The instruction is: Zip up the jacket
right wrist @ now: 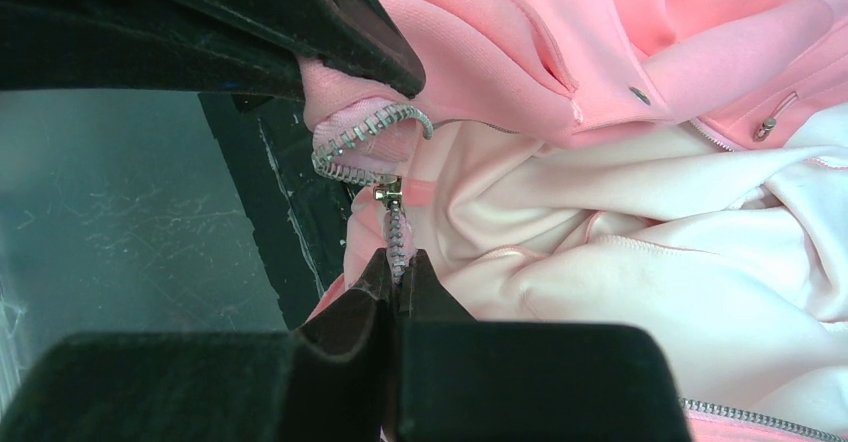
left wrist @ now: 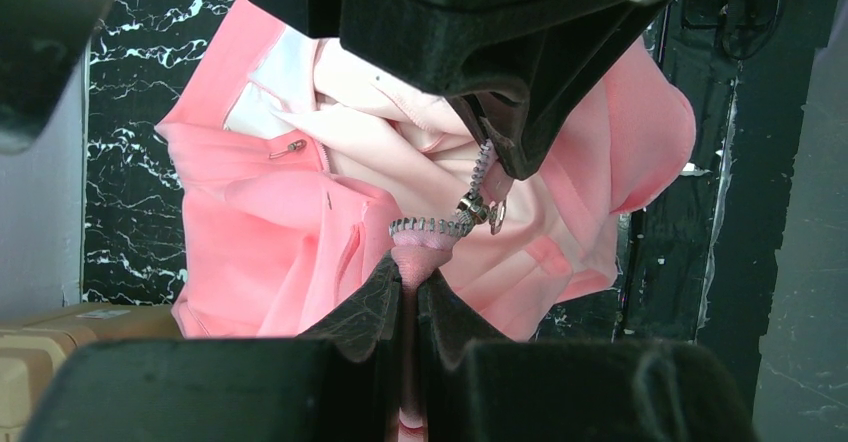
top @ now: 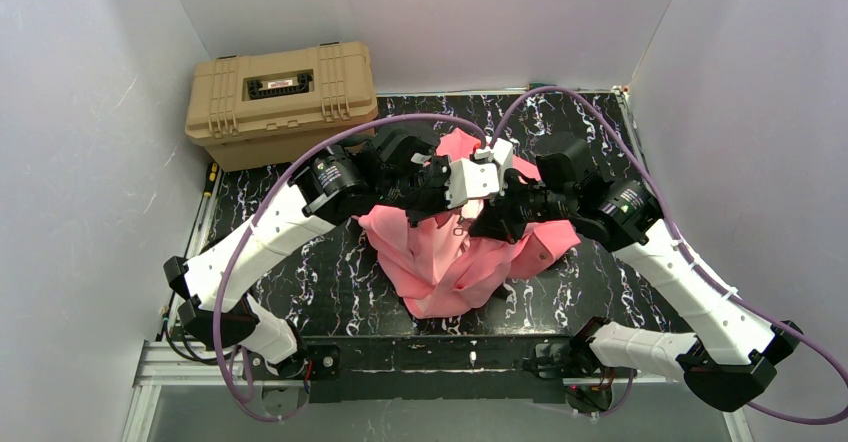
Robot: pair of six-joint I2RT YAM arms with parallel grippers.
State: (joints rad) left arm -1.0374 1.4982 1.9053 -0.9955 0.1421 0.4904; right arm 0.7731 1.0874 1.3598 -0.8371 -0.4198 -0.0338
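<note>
The salmon-pink jacket (top: 450,262) hangs bunched between both arms above the black marbled table, its pale lining showing in the wrist views. My left gripper (left wrist: 410,280) is shut on a fold of the jacket's pink zipper tape (left wrist: 432,228), just below the metal teeth. My right gripper (right wrist: 400,267) is shut on the other zipper strip (right wrist: 396,234), just below the metal slider (right wrist: 386,193). In the top view the two grippers, left (top: 440,194) and right (top: 492,214), meet close together over the jacket's upper middle.
A tan hard case (top: 282,100) stands at the back left of the table (top: 330,272). White walls close in on the left, back and right. The arm bases and a black rail (top: 430,354) sit along the near edge.
</note>
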